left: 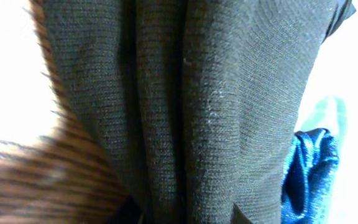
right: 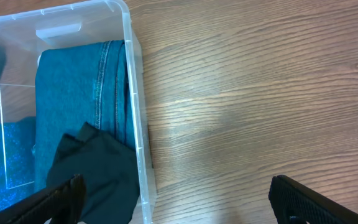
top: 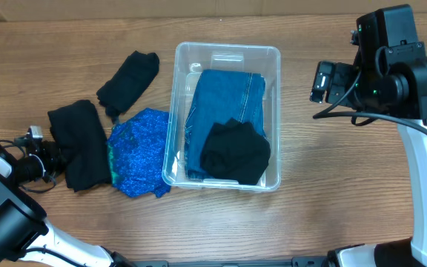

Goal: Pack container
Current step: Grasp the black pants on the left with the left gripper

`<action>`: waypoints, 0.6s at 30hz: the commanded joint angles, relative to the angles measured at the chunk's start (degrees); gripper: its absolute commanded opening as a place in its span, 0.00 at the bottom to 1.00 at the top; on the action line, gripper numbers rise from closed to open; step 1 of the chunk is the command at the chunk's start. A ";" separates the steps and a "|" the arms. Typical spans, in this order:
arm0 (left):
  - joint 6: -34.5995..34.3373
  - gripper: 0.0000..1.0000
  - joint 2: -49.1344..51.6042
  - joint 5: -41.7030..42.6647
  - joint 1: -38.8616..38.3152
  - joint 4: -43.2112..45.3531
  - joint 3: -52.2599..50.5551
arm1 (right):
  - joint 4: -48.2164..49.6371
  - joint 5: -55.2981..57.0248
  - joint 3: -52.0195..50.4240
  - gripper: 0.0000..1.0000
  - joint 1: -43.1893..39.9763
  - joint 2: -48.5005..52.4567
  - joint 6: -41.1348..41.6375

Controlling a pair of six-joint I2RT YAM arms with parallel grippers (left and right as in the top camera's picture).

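The clear container (top: 227,50) stands mid-table. It holds folded blue jeans (top: 224,100) with a black cloth (top: 236,152) on top. It also shows in the right wrist view (right: 132,74). My left gripper (top: 56,154) is at the left edge of another black cloth (top: 80,141) lying left of the container. In the left wrist view this cloth (left: 216,99) fills the frame, bunched between the fingertips (left: 185,214). My right gripper (top: 319,81) is open and empty above bare table right of the container, with its fingers (right: 176,199) spread wide.
A shiny blue cloth (top: 139,152) lies against the container's left wall, beside the gripped black cloth. A third black cloth (top: 128,80) lies farther back on the left. Wooden table (top: 347,163) extends to the right of the container.
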 commanded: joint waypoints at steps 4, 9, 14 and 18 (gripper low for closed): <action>-0.66 0.04 -10.86 3.69 -0.59 -4.37 5.66 | 0.04 0.22 0.28 0.98 -0.09 -0.48 -0.39; -4.59 0.04 -23.91 7.08 -1.07 -5.40 10.16 | 0.04 0.20 0.28 0.98 -0.09 -0.48 -0.39; -8.87 0.04 -36.09 4.59 -7.30 -5.62 15.69 | 0.07 0.20 0.28 0.98 -0.09 -0.48 -0.39; -13.38 0.04 -41.07 -1.92 -15.04 -4.72 18.62 | 0.02 0.20 0.28 0.98 -0.09 -0.48 -0.39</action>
